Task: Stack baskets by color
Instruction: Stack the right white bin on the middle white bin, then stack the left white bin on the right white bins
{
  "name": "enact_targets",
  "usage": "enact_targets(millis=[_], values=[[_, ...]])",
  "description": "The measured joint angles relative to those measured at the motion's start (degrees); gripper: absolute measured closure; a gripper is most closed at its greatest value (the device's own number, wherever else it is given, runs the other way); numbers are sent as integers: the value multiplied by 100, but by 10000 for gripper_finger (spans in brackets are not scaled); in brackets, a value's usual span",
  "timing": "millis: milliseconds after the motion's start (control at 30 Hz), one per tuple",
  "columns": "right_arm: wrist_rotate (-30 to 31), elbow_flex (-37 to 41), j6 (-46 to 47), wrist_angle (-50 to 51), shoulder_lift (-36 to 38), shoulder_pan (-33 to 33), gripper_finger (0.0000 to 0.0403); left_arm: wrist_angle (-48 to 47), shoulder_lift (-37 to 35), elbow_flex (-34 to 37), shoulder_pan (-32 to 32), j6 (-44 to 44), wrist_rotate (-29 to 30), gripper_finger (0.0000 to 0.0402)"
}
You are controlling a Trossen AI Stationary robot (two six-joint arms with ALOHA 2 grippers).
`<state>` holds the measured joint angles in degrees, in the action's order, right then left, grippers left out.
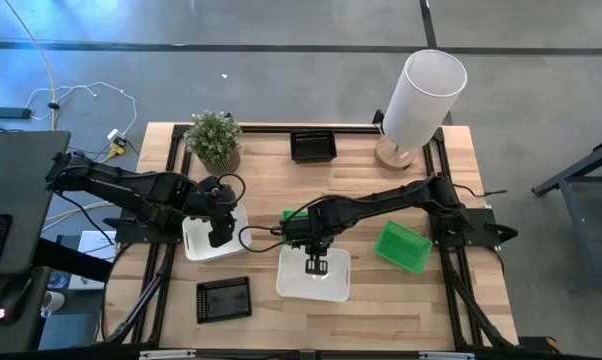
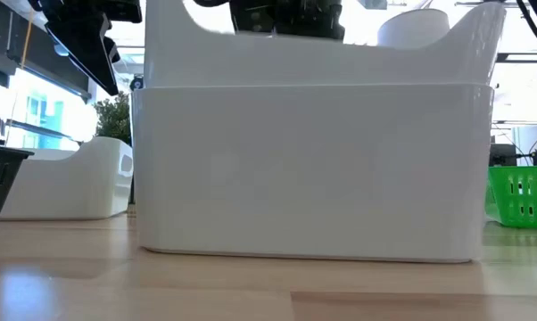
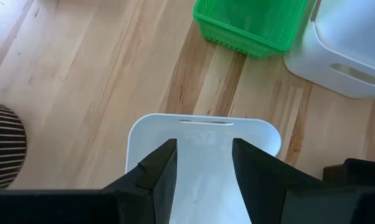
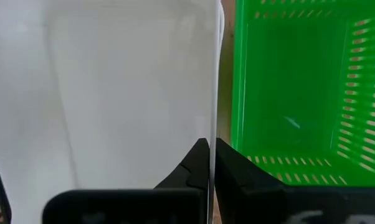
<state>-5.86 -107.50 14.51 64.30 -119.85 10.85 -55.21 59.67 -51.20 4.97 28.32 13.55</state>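
Observation:
Two white baskets stand near the table's front middle, one nested in the other; the high view shows them as one outline. My right gripper is shut on the upper one's wall. A green basket stands right beside that wall, mostly under the right arm in the high view. My left gripper hangs open above a third white basket at the left, clear of it. Another green basket lies tilted at the right. My right gripper pinches the upper white basket's side wall, the one next to the green basket, between its two fingers. The fingers come from above, pointing down. The basket stands upright inside the lower white basket, its top above that basket's rim.
One black basket sits at the far middle, another near the front left. A potted plant stands at the far left and a tall white lamp at the far right. Bare wood shows at the front right.

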Motion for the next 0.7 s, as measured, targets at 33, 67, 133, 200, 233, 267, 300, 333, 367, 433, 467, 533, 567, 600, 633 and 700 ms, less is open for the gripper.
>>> enact_targets(millis=[33, 67, 133, 200, 233, 267, 300, 333, 367, 433, 467, 533, 567, 600, 633, 700], values=[[-5, 0, -8, -6, 0, 0, 403, -4, 0, 0, -1, 0, 1, 261], [-7, 0, -9, 5, 0, 1, 403, -8, -1, 0, 0, 0, 1, 261], [-9, 0, -47, 19, 0, 0, 402, -8, -1, 0, 0, 0, 4, 261], [-14, 0, -125, 22, 0, 0, 400, -8, -1, 0, 0, 0, 8, 261], [-11, 0, -147, 23, 0, 0, 395, -8, -1, 0, 0, 0, 8, 261], [7, 0, -150, 23, 0, 2, 388, -8, 0, 0, 0, 0, 10, 261], [56, 0, -149, 25, 0, 2, 379, -8, 0, 0, -2, 0, 10, 261], [99, 0, -135, 29, 0, 2, 368, -8, -1, 0, 0, 0, 10, 261], [111, 0, -113, 36, 2, 2, 356, -8, 1, 0, -2, 0, 10, 261], [106, 0, -33, 38, 2, 1, 330, -8, -1, 0, 0, 0, 10, 261], [106, 0, -7, 39, 6, 0, 318, -8, 1, 0, -2, 0, 10, 261], [106, 0, 2, 76, 55, 0, 298, -8, -1, 0, 0, 0, 10, 261], [110, 0, 27, 84, 105, 0, 291, -8, -1, 0, 0, 0, 10, 261], [120, 0, 68, 86, 155, 2, 285, -8, 0, 0, -2, 0, 10, 261], [143, 0, 106, 95, 223, 1, 282, -7, -1, 0, -2, 0, 10, 261], [291, 0, 154, 152, 345, 2, 280, -8, 0, 0, -1, -2, 10, 261]])
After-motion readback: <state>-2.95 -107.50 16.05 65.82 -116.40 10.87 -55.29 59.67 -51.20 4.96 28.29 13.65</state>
